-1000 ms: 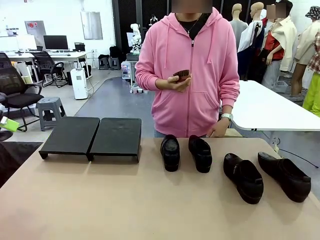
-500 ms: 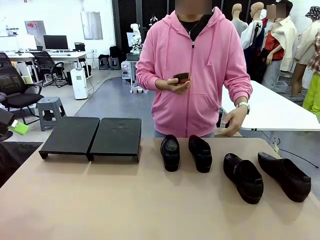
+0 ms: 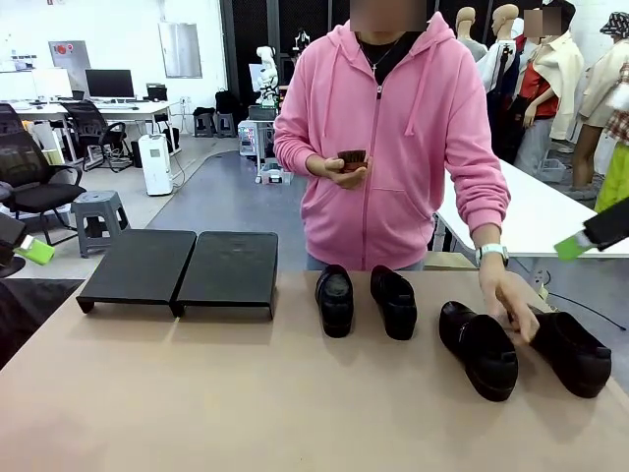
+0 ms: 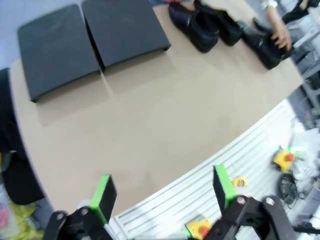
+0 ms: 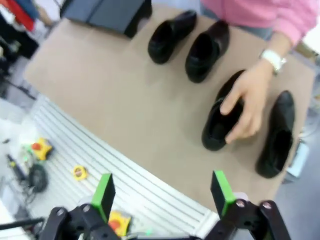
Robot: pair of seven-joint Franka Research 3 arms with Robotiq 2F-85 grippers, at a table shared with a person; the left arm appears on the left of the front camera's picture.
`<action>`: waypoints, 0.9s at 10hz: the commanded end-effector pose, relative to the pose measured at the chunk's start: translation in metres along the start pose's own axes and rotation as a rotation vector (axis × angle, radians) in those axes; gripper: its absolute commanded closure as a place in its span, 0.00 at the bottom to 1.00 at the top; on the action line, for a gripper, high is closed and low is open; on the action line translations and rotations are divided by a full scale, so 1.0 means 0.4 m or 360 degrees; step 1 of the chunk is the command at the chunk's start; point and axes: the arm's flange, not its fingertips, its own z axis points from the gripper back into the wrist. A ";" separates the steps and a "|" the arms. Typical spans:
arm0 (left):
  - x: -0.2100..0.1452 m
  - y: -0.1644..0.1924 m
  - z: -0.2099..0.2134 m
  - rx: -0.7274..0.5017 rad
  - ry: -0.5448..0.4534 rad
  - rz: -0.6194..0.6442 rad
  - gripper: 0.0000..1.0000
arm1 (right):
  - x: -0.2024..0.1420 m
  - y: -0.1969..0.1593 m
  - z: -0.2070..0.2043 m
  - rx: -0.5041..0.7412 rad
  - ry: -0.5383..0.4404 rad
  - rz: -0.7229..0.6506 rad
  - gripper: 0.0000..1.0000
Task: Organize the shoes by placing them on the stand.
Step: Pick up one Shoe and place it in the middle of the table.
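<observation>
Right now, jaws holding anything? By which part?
Nothing: both arms' jaws stand open, empty. A person's hand rests on one glossy black leather loafer.

Four glossy black shoes (image 3: 335, 300) stand upright in a row, centre to lower right, the right two angled. The stand (image 3: 228, 267), two matte-black sloped platforms side by side, sits centre-left.

The room is big and bright, with a white wall (image 3: 118, 29) at the back and a smooth grey floor (image 3: 226, 202). On the left are a desk (image 3: 88, 108) with a dark computer screen (image 3: 110, 84), a black office chair (image 3: 39, 195) and a small grey stool (image 3: 98, 208). A long white table (image 3: 531, 211) stands on the right.
</observation>
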 end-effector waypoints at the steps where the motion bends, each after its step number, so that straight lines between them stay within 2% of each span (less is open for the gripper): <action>1: 0.000 0.004 0.001 -0.0030 -0.0002 -0.0001 0.00 | -0.004 -0.075 0.083 0.0043 -0.0033 0.0013 0.00; 2: 0.000 0.004 0.001 -0.0030 -0.0002 -0.0001 0.00 | -0.075 -0.123 0.171 0.0105 -0.0069 -0.0006 0.00; 3: 0.000 0.004 0.001 -0.0030 -0.0002 -0.0001 0.00 | -0.148 -0.161 0.236 0.0192 -0.0006 -0.0023 0.00; 4: 0.000 0.004 0.001 -0.0030 -0.0002 -0.0001 0.00 | -0.218 -0.200 0.281 0.0220 -0.0018 -0.0167 0.00; 6: 0.000 0.004 0.001 -0.0030 -0.0002 -0.0001 0.00 | -0.330 -0.245 0.310 0.0222 -0.0226 -0.0408 0.00; 8: 0.000 0.004 0.001 -0.0030 -0.0002 -0.0001 0.00 | -0.323 -0.241 0.275 0.0224 -0.0274 -0.0390 0.00; 9: 0.000 0.004 0.001 -0.0030 -0.0002 -0.0001 0.00 | -0.288 -0.237 0.253 0.0207 -0.0212 -0.0356 0.00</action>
